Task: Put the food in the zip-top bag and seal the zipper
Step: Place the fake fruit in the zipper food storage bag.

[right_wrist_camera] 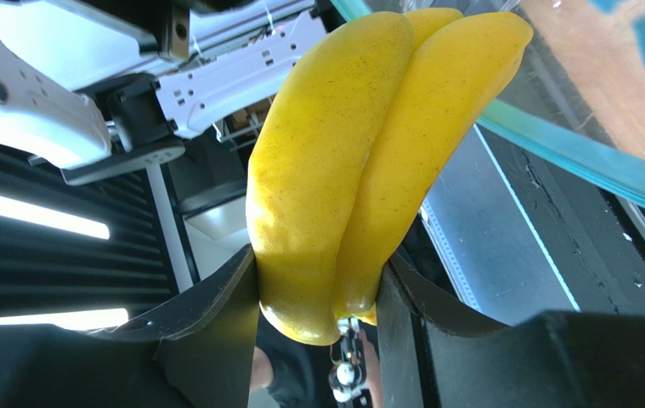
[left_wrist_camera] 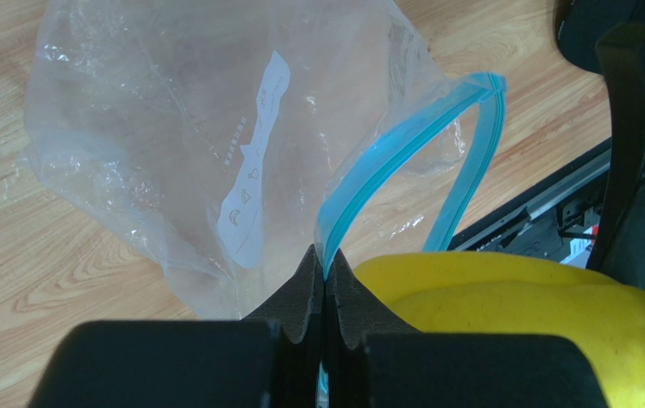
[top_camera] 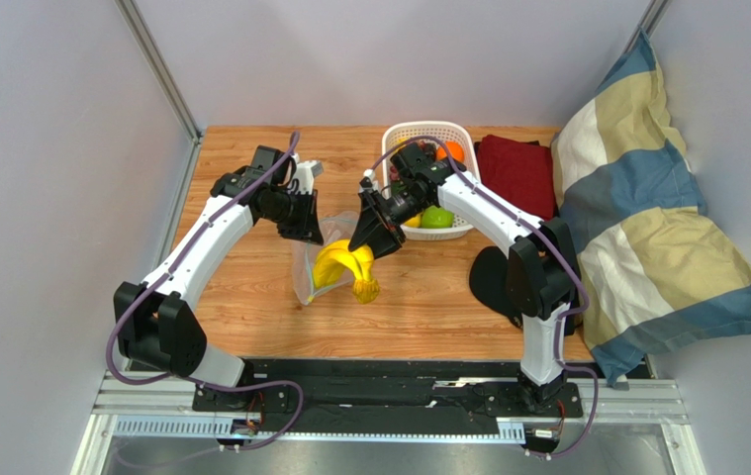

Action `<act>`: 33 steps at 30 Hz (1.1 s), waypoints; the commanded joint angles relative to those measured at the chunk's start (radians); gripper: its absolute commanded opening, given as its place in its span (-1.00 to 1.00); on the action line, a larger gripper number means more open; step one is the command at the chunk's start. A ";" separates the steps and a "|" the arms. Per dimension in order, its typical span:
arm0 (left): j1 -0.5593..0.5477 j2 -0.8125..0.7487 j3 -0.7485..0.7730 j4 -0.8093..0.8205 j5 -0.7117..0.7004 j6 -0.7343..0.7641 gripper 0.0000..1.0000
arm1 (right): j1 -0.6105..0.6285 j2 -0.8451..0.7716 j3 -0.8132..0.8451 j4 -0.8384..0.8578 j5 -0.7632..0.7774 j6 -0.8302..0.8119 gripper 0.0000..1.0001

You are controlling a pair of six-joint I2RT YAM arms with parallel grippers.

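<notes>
Pale lavender-grey walls (top_camera: 52,119) around a light wooden table (top_camera: 250,307), blue-and-cream pillow (top_camera: 646,218) at right

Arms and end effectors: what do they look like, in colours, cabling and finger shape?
Both the left arm and right arm have white link shells with black joint housings, and a purple cable runs along each. The left end effector has black fingers with dark, notched pads; the right end effector has smooth black ones.
</notes>
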State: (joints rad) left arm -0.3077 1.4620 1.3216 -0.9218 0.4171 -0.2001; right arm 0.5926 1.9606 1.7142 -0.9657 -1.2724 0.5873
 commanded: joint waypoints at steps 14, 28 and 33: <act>0.033 0.018 0.077 0.014 0.272 -0.047 -1.00 | -0.074 -0.135 -0.200 0.735 0.206 0.540 -1.00; 0.068 0.012 0.074 0.018 0.313 -0.105 -1.00 | -0.010 -0.150 -0.143 0.437 0.511 0.499 -1.00; 0.107 0.012 0.067 0.031 0.361 -0.121 -1.00 | -0.008 -0.163 -0.173 0.441 0.498 0.488 -1.00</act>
State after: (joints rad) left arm -0.1959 1.5021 1.3514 -0.9245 0.5846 -0.2516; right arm 0.5690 1.8111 1.5555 -0.5217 -0.8810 1.1122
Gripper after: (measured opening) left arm 0.009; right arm 0.482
